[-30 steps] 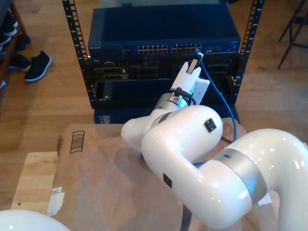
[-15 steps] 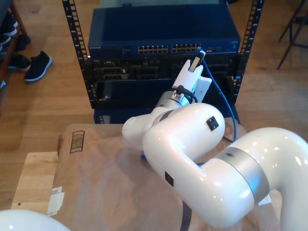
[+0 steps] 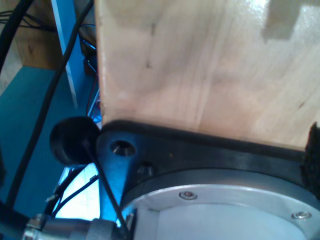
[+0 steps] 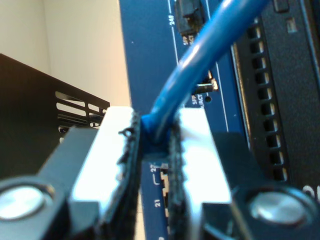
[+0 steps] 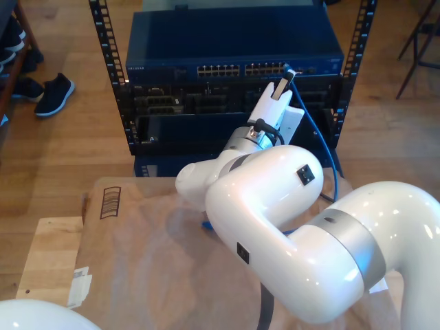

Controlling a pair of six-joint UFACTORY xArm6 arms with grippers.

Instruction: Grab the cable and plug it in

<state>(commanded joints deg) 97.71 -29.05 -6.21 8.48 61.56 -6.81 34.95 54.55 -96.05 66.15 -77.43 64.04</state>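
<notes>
The blue cable [image 4: 200, 65] is pinched between the white pads [image 4: 117, 150] of my second gripper [image 4: 155, 135], which is shut on it close to the blue switch face [image 4: 150, 60]. In the exterior view my second gripper [image 5: 283, 81] holds the cable end at the right end of the switch's port row [image 5: 240, 69]. Whether the plug sits in a port cannot be told. From there the cable [image 5: 323, 148] hangs down along the exterior view's right. The first wrist view shows a wooden board [image 3: 200, 65] and a black mount [image 3: 200, 150].
The switch [image 5: 234, 41] sits in a black rack [image 5: 103, 62] on a wooden floor. Brown paper [image 5: 151, 254] covers the table in front. Shoes [image 5: 53, 94] lie at the exterior view's left. A second white arm [image 5: 27, 316] curves in at that view's lower left.
My second gripper has carried the cable end slightly up and towards the exterior view's right, closer to the switch's port row.
</notes>
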